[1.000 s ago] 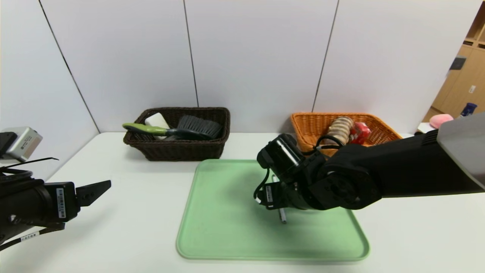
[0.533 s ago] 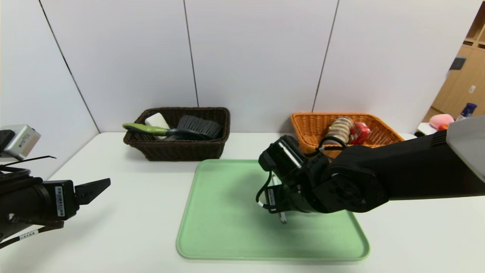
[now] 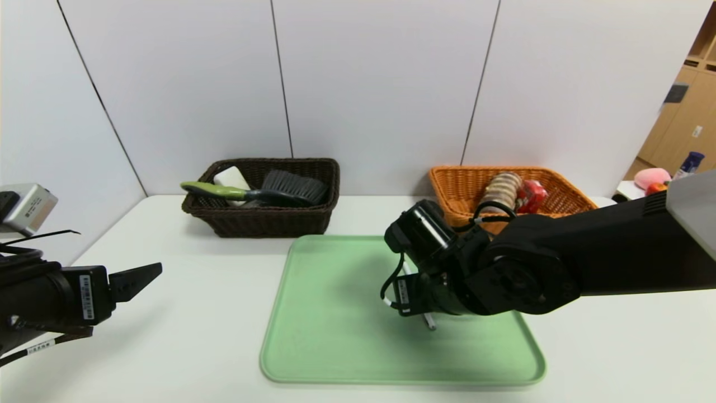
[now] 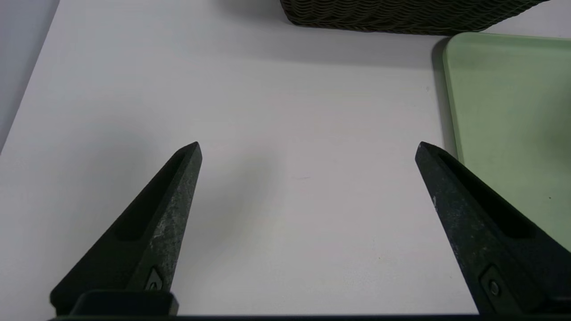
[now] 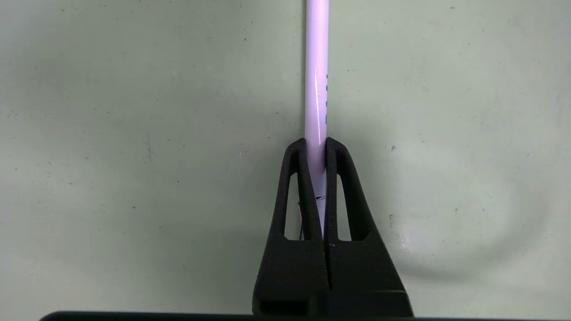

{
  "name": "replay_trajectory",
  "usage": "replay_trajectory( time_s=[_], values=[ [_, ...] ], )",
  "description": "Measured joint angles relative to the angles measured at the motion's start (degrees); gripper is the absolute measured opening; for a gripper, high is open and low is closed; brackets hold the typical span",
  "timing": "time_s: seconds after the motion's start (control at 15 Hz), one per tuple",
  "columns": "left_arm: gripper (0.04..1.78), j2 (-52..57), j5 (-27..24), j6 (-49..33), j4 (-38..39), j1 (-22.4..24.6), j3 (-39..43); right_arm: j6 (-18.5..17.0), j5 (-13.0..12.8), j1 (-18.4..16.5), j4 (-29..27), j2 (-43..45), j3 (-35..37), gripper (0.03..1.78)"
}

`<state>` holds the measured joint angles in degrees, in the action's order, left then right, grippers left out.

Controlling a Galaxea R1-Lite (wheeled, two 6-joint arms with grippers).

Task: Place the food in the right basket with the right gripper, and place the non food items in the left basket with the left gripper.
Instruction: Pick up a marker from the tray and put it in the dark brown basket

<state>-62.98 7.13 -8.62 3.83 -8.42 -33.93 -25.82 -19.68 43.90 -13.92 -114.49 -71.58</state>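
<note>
My right gripper (image 5: 316,141) is shut on a thin white pen (image 5: 316,80), which runs out past the fingertips over the green tray (image 5: 134,133). In the head view the right wrist hangs over the tray's middle right, and only the pen's end (image 3: 429,322) shows below it. My left gripper (image 4: 308,149) is open and empty above the white table, left of the tray (image 4: 508,98); it shows at the far left in the head view (image 3: 140,277).
The dark brown left basket (image 3: 268,221) holds a brush (image 3: 291,187) and a white block (image 3: 231,178). The orange right basket (image 3: 458,187) holds a roll of biscuits (image 3: 503,187) and a red packet (image 3: 531,196). The tray (image 3: 335,336) lies in front of them.
The right wrist has shifted slightly to the right, and the pen's visible end has moved right with it. The left arm has barely moved.
</note>
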Motion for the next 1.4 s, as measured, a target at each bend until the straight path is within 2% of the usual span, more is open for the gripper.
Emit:
replay_trajectory(
  time_s=[0.27, 0.4, 0.47, 0.6, 0.73, 0.87, 0.93, 1.13, 1.4],
  values=[
    [1.69, 0.46, -0.05, -0.02, -0.06, -0.01, 0.09, 1.65, 0.06, 0.17, 4.67, 4.63, -6.80, 0.05],
    [1.69, 0.49, -0.09, 0.00, -0.09, 0.00, 0.09, 3.83, 1.24, 0.26, 7.64, 7.22, -12.65, 0.05],
    [1.69, 0.49, -0.16, 0.00, -0.09, -0.01, 0.09, 5.10, 2.12, 0.39, 10.86, 7.68, -14.30, 0.05],
    [1.69, 0.52, -0.13, -0.15, -0.09, 0.00, 0.28, 8.90, 3.23, 0.87, 20.33, 6.61, -16.15, 0.05],
    [1.69, 0.60, -0.09, -0.20, -0.09, -0.01, 0.55, 15.06, 5.02, 1.02, 32.28, 2.32, -18.47, 0.05],
    [1.69, 0.68, -0.09, -0.13, -0.04, -0.01, 0.79, 21.03, 6.89, 0.91, 42.30, -3.91, -23.92, 0.05],
    [1.69, 0.71, -0.09, -0.02, 0.00, -0.01, 0.88, 22.82, 7.28, 0.89, 45.29, -7.08, -28.31, 0.05],
    [1.69, 0.72, -0.09, -0.06, 0.07, -0.01, 1.46, 26.53, 9.01, 0.34, 48.12, -16.52, -39.00, 0.05],
    [1.69, 0.71, 0.02, -0.15, 0.16, -0.06, 2.95, 27.97, 14.34, -1.12, 48.76, -23.08, -40.57, 0.05]
  ],
)
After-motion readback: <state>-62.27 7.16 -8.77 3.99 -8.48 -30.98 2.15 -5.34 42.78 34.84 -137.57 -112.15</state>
